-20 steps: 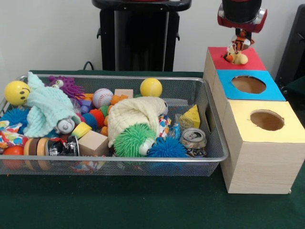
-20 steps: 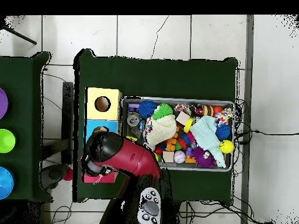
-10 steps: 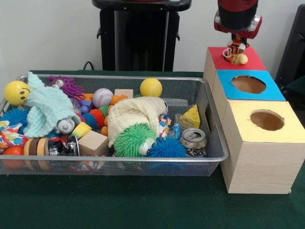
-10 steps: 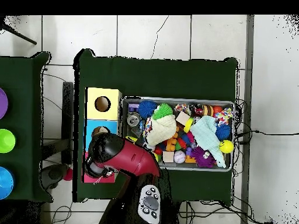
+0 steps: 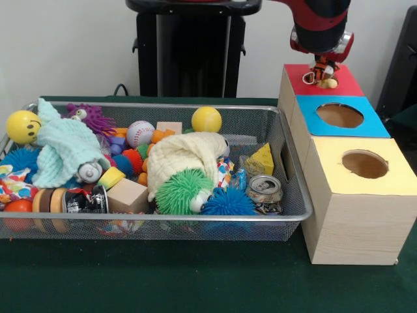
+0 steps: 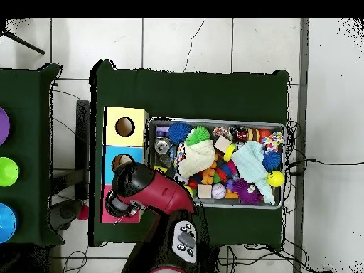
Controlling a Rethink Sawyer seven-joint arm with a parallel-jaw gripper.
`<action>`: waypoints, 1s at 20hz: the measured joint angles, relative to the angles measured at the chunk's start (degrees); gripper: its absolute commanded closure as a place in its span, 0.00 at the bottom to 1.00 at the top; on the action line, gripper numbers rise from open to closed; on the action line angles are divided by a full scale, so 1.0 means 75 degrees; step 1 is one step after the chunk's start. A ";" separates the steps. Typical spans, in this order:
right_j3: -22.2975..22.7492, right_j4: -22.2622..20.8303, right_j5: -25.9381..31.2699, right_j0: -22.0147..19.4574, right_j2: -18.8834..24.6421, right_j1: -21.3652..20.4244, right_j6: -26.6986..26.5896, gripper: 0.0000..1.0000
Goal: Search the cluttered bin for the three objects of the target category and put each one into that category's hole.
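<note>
In the front view, the gripper (image 5: 322, 67) hangs low over the red box (image 5: 344, 81), its fingers clenched on a small orange toy (image 5: 325, 77), seemingly to lower it in. From overhead, the arm (image 6: 153, 193) hides that box; the bin (image 6: 217, 122) lies alongside.

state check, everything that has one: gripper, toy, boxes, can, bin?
gripper: low over the red box, toy between its fingers
orange toy: held, at the red box top
red box: hole hidden by gripper and toy
blue box: hole open, clear
yellow box: hole open, clear
can: crushed, lying in the bin
wire bin: full of clutter
</note>
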 measured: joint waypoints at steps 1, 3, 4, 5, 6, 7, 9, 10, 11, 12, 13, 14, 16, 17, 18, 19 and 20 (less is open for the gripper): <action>0.0000 0.0025 -0.0016 -0.0017 0.0020 0.0025 0.0000 1.00; 0.0001 0.0054 -0.0068 -0.0046 0.0055 0.0086 0.0000 1.00; 0.0001 0.0058 -0.0116 -0.0058 0.0069 0.0136 0.0000 1.00; 0.0000 0.0061 -0.0146 -0.0064 0.0078 0.0164 0.0000 1.00; -0.0002 0.0074 -0.0176 -0.0077 0.0094 0.0187 0.0000 1.00; -0.0003 0.0087 -0.0206 -0.0089 0.0109 0.0209 0.0000 1.00; 0.0001 0.0112 -0.0212 -0.0121 0.0128 0.0213 0.0000 1.00; 0.0001 0.0113 -0.0212 -0.0126 0.0132 0.0217 0.0000 1.00; 0.0000 0.0113 -0.0212 -0.0131 0.0136 0.0222 0.0000 1.00; 0.0000 0.0113 -0.0212 -0.0134 0.0139 0.0225 0.0000 1.00; 0.0000 0.0113 -0.0212 -0.0139 0.0143 0.0227 0.0000 1.00; 0.0000 0.0113 -0.0210 -0.0141 0.0143 0.0227 0.0000 1.00; 0.0000 0.0115 -0.0210 -0.0146 0.0146 0.0231 0.0000 1.00; 0.0000 0.0113 -0.0210 -0.0146 0.0146 0.0231 0.0000 1.00; 0.0000 0.0113 -0.0210 -0.0145 0.0146 0.0231 0.0000 1.00; 0.0000 0.0113 -0.0210 -0.0146 0.0146 0.0231 0.0000 1.00; 0.0000 0.0113 -0.0210 -0.0145 0.0146 0.0231 0.0000 1.00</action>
